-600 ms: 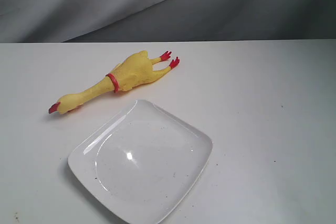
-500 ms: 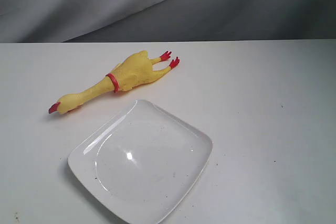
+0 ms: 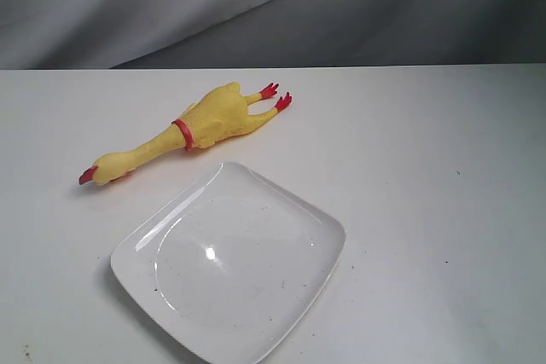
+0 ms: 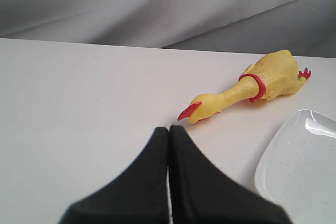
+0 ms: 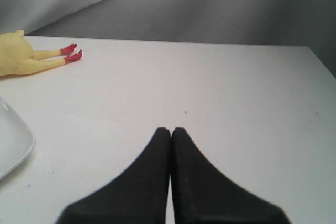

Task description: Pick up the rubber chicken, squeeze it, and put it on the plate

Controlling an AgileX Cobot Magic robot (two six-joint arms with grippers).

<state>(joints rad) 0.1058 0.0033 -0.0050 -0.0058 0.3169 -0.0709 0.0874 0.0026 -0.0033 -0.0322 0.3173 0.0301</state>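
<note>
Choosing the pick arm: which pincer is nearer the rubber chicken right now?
Left. The left pincer, shut, faces the rubber chicken, whose head lies close ahead of its tips. The right pincer, also shut, sees only the feet end, much farther off and to one side.

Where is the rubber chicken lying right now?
In the exterior view the rubber chicken lies on the table left of centre, just beyond the plate at its far-left edge and not on it, head pointing left, red feet toward the table's far edge.

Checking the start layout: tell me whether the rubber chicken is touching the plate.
Apart. The exterior view shows a strip of bare table between the rubber chicken and the nearest corner of the plate.
</note>
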